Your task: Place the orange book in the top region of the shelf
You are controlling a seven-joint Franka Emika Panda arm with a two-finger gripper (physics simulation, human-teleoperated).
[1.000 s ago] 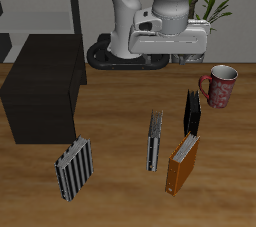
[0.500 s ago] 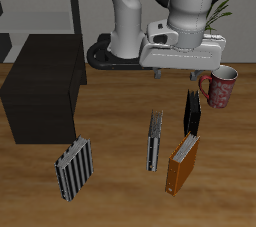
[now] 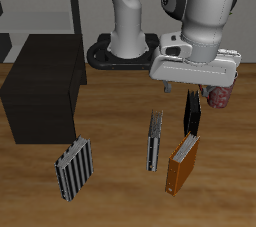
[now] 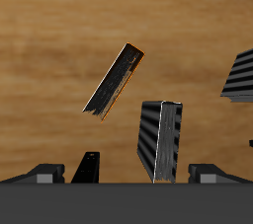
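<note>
In the exterior view the orange book (image 3: 182, 164) stands on the wooden counter (image 3: 110, 186) near its front edge, well apart from the shelf (image 3: 40, 96), the low black box farther back at the other side. The book's cover faces the camera with a slight tilt, and its long axis runs from the front edge back toward the black book (image 3: 191, 113), which stands upright just behind it. A grey-and-white striped book (image 3: 154, 139) stands just beside the orange one, and a second striped book (image 3: 73, 168) sits near the front edge, closer to the shelf. The pincer (image 3: 177, 89) hangs above the black book, holding nothing; its fingers are small and dark here, so I cannot tell how far apart they are. A red patterned mug (image 3: 219, 95) shows partly behind the robot's hand.

In the wrist view the orange book (image 4: 114, 80) appears as a thin slanted slab, edge-on, with its long axis running diagonally. The nearer striped book (image 4: 159, 140) stands close to it, the black book (image 4: 87, 168) shows as a dark wedge, and the other striped book (image 4: 237, 76) lies at the frame's edge
</note>
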